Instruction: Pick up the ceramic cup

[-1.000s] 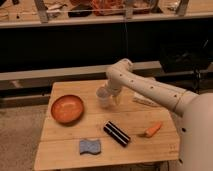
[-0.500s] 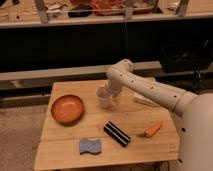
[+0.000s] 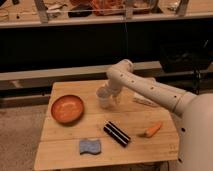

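The ceramic cup (image 3: pixel 104 97) is a small whitish-grey handleless cup standing upright near the middle back of the wooden table (image 3: pixel 65 150). My gripper (image 3: pixel 113 95) reaches down from the white arm (image 3: pixel 150 89) and sits right at the cup's right side, partly hidden behind it. The wide orange bowl (image 3: pixel 67 108) sits to the left of the cup, apart from it.
A black striped bar (image 3: pixel 117 133) lies front of centre, a blue-grey sponge (image 3: pixel 90 146) at the front, an orange carrot-like piece (image 3: pixel 151 130) at the right, a pale flat object (image 3: pixel 145 101) under the arm. A dark counter with shelves stands behind the table.
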`<control>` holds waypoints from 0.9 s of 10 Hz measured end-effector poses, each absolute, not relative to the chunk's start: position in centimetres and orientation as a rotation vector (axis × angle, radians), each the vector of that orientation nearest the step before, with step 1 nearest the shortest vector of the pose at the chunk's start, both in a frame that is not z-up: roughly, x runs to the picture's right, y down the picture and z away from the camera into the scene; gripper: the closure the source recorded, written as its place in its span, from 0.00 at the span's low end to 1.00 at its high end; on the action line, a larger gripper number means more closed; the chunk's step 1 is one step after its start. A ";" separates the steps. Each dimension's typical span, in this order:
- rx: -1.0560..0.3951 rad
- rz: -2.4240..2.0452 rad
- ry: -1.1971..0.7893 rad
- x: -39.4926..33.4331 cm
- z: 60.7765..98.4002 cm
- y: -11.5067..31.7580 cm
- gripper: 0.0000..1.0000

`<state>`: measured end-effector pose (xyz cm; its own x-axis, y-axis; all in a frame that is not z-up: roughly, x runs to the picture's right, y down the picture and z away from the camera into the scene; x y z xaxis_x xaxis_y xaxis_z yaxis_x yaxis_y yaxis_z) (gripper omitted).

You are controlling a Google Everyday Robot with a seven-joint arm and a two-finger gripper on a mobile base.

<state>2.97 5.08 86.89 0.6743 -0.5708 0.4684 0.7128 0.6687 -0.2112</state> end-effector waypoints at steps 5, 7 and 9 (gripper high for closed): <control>-0.394 -0.747 -0.386 2.9 87.1 5.1 0.20; -0.393 -0.747 -0.387 2.8 87.2 5.1 0.20; -0.392 -0.748 -0.388 2.9 87.2 5.1 0.20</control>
<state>2.86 5.10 87.22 0.6700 -0.5741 0.4706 0.7155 0.6683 -0.2034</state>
